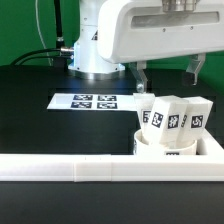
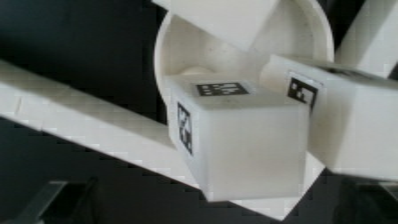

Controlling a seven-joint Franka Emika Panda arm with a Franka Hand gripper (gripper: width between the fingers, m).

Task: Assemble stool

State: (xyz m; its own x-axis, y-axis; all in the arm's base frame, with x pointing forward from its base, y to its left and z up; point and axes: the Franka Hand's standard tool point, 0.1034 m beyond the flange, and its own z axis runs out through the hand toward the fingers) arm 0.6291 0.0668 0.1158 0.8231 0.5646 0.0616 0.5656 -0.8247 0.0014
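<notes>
The stool's legs (image 1: pixel 172 118), short white blocks carrying black-and-white square tags, stand bunched and roughly upright on the round seat (image 1: pixel 160 152), which sits tucked in the corner of the long white L-shaped rail (image 1: pixel 70 166) toward the exterior view's right. Their long axes run nearly vertical, leaning slightly, so their top ends face upward toward the arm. The gripper (image 1: pixel 169 72) hangs just above and a little behind that cluster, its two dark fingers spread wide with nothing between them; it is released and grasps nothing. In the wrist view one leg (image 2: pixel 249 140) fills the middle with a second leg (image 2: pixel 347 105) pressed beside it and the seat's curved rim (image 2: pixel 178 50) behind. The coming move appears to turn on a short descent, with the jaws straddling one leg without catching its neighbour. The marker board (image 1: pixel 85 101) lies flat on the black table (image 1: pixel 30 110), well apart toward the exterior view's left.
</notes>
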